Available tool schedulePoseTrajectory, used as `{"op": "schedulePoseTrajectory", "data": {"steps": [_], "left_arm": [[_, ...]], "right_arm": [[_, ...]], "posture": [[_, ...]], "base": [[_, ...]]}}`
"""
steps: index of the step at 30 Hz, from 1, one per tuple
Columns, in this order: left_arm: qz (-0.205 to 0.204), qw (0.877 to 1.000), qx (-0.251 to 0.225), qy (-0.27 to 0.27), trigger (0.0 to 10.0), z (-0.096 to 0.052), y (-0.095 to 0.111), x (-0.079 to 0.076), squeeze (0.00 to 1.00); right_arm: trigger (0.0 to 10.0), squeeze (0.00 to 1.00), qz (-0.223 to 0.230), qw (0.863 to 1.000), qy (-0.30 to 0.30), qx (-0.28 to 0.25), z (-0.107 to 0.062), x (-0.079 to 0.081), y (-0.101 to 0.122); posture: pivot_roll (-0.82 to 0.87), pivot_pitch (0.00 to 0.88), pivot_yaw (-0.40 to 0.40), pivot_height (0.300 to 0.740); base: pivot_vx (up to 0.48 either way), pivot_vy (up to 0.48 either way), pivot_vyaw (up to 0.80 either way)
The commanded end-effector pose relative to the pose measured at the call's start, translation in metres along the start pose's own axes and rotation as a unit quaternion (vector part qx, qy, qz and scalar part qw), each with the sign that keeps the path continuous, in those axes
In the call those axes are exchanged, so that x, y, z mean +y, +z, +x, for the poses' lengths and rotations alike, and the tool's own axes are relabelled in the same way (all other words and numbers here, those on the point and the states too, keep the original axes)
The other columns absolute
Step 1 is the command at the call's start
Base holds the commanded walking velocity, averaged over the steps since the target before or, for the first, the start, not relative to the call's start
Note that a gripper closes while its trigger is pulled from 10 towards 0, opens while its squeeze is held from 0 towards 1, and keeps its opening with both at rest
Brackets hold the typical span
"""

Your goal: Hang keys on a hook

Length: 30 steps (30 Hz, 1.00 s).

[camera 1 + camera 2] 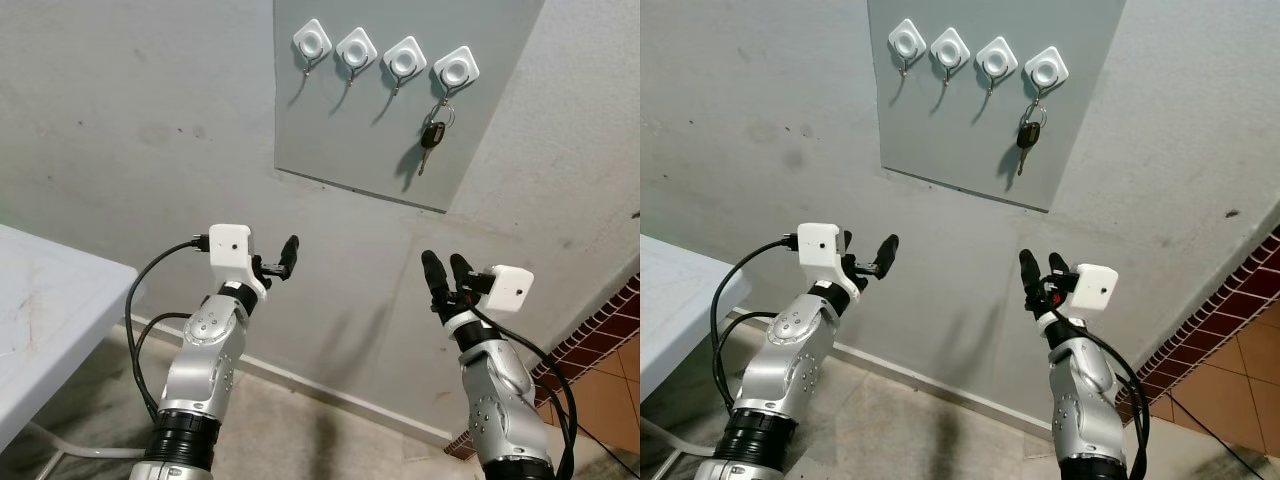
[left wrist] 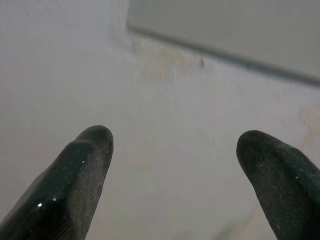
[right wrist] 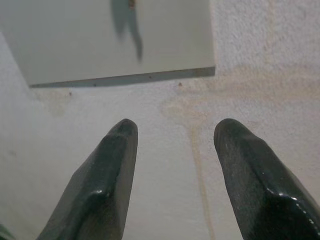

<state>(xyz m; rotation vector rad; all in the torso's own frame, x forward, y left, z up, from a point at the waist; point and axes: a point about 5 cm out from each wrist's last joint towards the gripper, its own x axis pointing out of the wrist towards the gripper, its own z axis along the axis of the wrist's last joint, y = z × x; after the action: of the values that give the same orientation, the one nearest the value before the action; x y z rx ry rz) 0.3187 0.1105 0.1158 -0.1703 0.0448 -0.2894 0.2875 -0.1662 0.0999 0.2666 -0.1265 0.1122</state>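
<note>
I see the keys (image 1: 432, 135) hanging on the rightmost hook (image 1: 455, 70) of four white hooks, fixed in a row on a grey panel (image 1: 350, 140) on the wall. The other three hooks carry nothing. My left gripper (image 2: 172, 145) is raised in front of the wall, below the panel and well apart from the keys; its fingers (image 2: 82, 175) are spread wide with nothing between them. My right gripper (image 3: 172, 132) is also raised, below the keys, and its fingers (image 3: 110, 170) stand apart and hold nothing. A white bench (image 1: 40, 300) stands at my left side near the wall.
</note>
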Motion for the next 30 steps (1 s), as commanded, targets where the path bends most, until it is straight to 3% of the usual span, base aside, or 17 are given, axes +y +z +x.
{"op": "schedulePoseTrajectory", "data": {"steps": [1,9,10,20,30], "left_arm": [[-0.015,1.000,0.005,-0.017,10.0,-0.005,-0.004,-0.002,0.00],[-0.020,0.999,0.022,-0.030,10.0,-0.013,-0.017,-0.001,0.00],[-0.021,0.999,0.023,-0.029,10.0,-0.013,-0.017,0.000,0.00],[-0.018,0.999,0.017,-0.037,10.0,-0.006,-0.011,0.002,0.00],[-0.022,0.999,0.018,-0.034,10.0,0.000,-0.011,0.005,0.00]], "right_arm": [[10.0,1.00,-0.018,1.000,-0.008,-0.004,-0.007,0.000,0.002],[10.0,1.00,-0.056,0.998,-0.033,0.001,-0.019,-0.006,-0.003],[10.0,0.00,-0.057,0.998,-0.034,0.001,-0.020,-0.006,-0.003],[10.0,0.00,-0.062,0.997,-0.053,-0.007,-0.019,-0.002,-0.002],[10.0,0.00,-0.091,0.993,-0.074,0.004,-0.028,-0.011,-0.004]], "posture": [[0.04,0.000,-0.038,0.740],[0.04,0.000,-0.011,0.740],[0.03,0.000,-0.004,0.740],[0.00,0.000,0.041,0.740],[-0.04,0.000,0.059,0.740]], "base": [[0.000,0.000,0.00],[0.000,0.000,0.00],[0.000,0.000,0.00],[0.000,0.000,0.00],[0.000,0.000,0.00]]}}
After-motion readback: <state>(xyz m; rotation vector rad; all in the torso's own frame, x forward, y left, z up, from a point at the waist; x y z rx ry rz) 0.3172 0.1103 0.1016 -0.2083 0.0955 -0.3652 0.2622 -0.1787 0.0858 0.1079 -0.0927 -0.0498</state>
